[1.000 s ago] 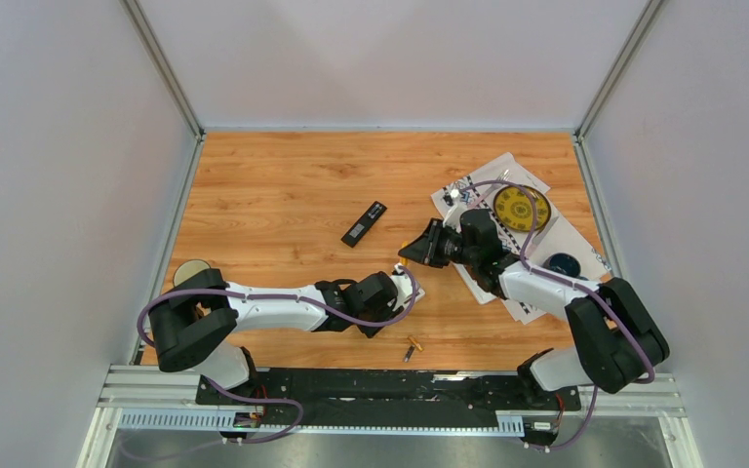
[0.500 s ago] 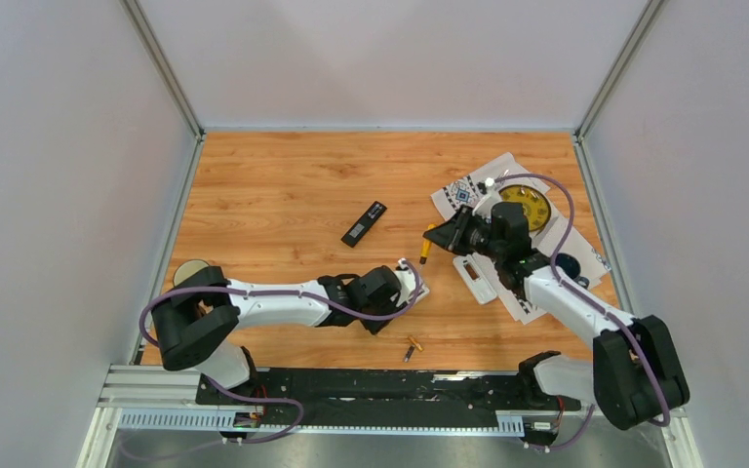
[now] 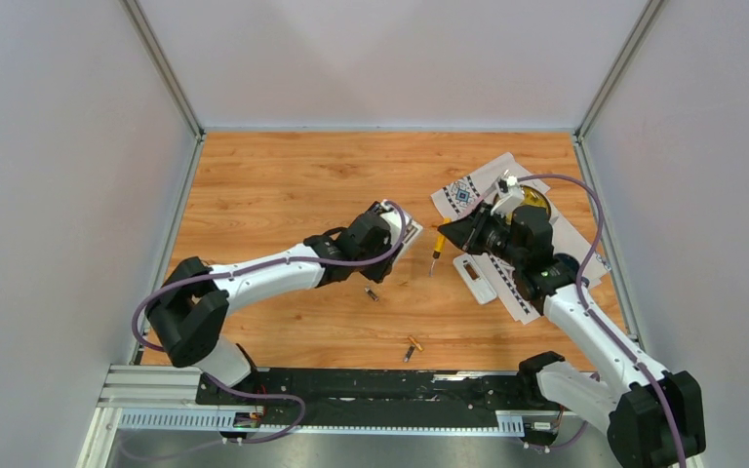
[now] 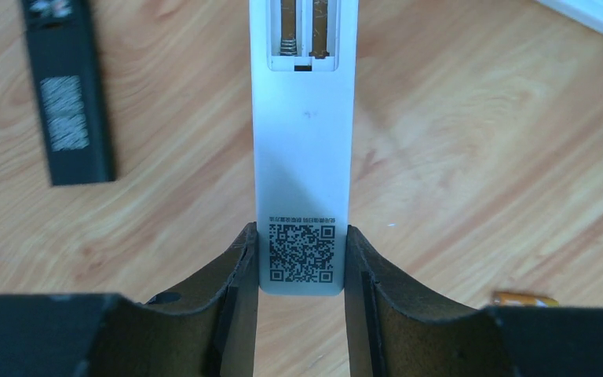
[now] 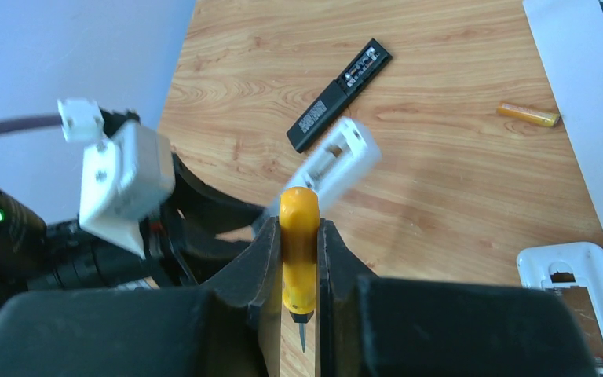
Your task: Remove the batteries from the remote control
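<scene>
My left gripper (image 4: 302, 236) is shut on the QR-code end of the white remote control (image 4: 302, 141), holding it above the table (image 3: 273, 195). The remote's battery compartment (image 4: 303, 35) is open, with gold shapes and a spring inside; I cannot tell whether those are batteries. From above, the left gripper (image 3: 386, 232) is at mid-table. One dark battery (image 3: 372, 293) lies just in front of it, and an orange battery (image 3: 412, 346) lies nearer the front edge. My right gripper (image 5: 300, 232) is shut on a yellow-handled screwdriver (image 5: 298, 243), to the right of the remote (image 5: 338, 157).
A black remote (image 5: 338, 94) lies on the wood beyond the white one. A white plastic cover-like piece (image 3: 475, 276) rests beside printed sheets (image 3: 468, 192) at the right, where a yellow disc (image 3: 536, 202) also sits. A round disc (image 3: 191, 270) lies at the left edge.
My left arm has carried the white remote from near the front towards mid-table, over the black remote. A dark battery now lies on the wood. My right gripper has drawn back right with the screwdriver.
</scene>
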You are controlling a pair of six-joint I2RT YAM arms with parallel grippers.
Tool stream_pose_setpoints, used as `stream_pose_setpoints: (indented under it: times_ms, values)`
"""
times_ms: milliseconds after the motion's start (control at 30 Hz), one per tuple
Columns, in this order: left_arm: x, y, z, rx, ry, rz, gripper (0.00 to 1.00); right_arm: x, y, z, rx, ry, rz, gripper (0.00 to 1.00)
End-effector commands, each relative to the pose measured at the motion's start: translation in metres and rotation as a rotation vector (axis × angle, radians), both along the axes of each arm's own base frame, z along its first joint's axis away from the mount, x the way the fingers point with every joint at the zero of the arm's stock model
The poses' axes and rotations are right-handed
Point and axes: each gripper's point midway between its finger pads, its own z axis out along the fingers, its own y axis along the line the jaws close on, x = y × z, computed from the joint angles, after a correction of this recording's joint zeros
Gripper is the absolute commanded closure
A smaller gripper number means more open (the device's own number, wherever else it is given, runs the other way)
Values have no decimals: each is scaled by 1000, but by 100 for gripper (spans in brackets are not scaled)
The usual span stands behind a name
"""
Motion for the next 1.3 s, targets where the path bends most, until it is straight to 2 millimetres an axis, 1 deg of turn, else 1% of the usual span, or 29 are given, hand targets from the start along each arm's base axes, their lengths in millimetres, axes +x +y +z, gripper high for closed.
stream_pose_setpoints:
  times_ms: [0, 33, 67, 100, 133, 167, 233, 267, 333, 367, 433, 467, 567, 600, 700, 800, 833, 900, 933, 1033, 1067, 1133, 1233, 1267]
  values:
    - [18, 44, 19, -11, -13, 176, 100, 6, -3, 9, -17, -31, -14, 100]
    - [16, 57, 11, 6, -3, 204, 100, 6, -3, 7, -19, -27, -12, 100]
    - [21, 70, 16, -6, -11, 246, 100, 7, -3, 4, -23, -21, -12, 100]
    - [19, 80, 12, 2, 7, 279, 100, 7, -2, 2, -23, -18, -7, 100]
    - [17, 96, 3, 32, 20, 322, 100, 7, -1, 0, -23, -14, -6, 100]
    - [20, 111, 5, 33, 20, 373, 100, 7, 0, -2, -23, -7, -2, 100]
    - [11, 137, -9, 78, 56, 456, 100, 8, 1, -5, -20, -4, 2, 100]
    - [12, 149, -7, 71, 54, 499, 100, 9, 1, -8, -22, 5, 3, 100]
    - [3, 169, -18, 98, 85, 568, 100, 10, 3, -11, -21, 10, 9, 100]
    - [4, 178, -17, 91, 85, 607, 100, 10, 3, -11, -20, 11, 12, 100]
    - [-1, 191, -25, 112, 110, 658, 100, 11, 4, -14, -20, 16, 18, 100]
    - [0, 197, -27, 119, 119, 684, 100, 12, 4, -15, -19, 19, 17, 100]
    - [-1, 206, -39, 143, 163, 715, 98, 12, 6, -18, -18, 28, 24, 100]
    - [-3, 203, -42, 140, 182, 694, 98, 12, 6, -18, -19, 28, 28, 100]
    - [-2, 203, -50, 144, 216, 698, 92, 11, 6, -19, -24, 30, 24, 100]
    - [0, 207, -55, 176, 231, 707, 82, 10, 5, -21, -26, 34, 26, 100]
    - [3, 207, -54, 181, 228, 707, 69, 10, 5, -21, -27, 33, 25, 100]
    - [3, 210, -57, 208, 232, 704, 54, 10, 5, -22, -29, 33, 26, 100]
    - [3, 211, -56, 216, 230, 708, 43, 10, 5, -21, -29, 32, 24, 100]
    - [3, 213, -55, 213, 220, 714, 29, 10, 5, -21, -29, 32, 24, 100]
    - [5, 212, -50, 197, 205, 710, 27, 10, 5, -22, -31, 34, 25, 100]
    - [3, 211, -48, 185, 197, 701, 23, 11, 5, -21, -31, 31, 24, 100]
    - [6, 203, -35, 120, 162, 658, 23, 11, 5, -22, -30, 35, 26, 100]
    - [8, 198, -31, 90, 150, 632, 23, 11, 6, -23, -30, 36, 27, 100]
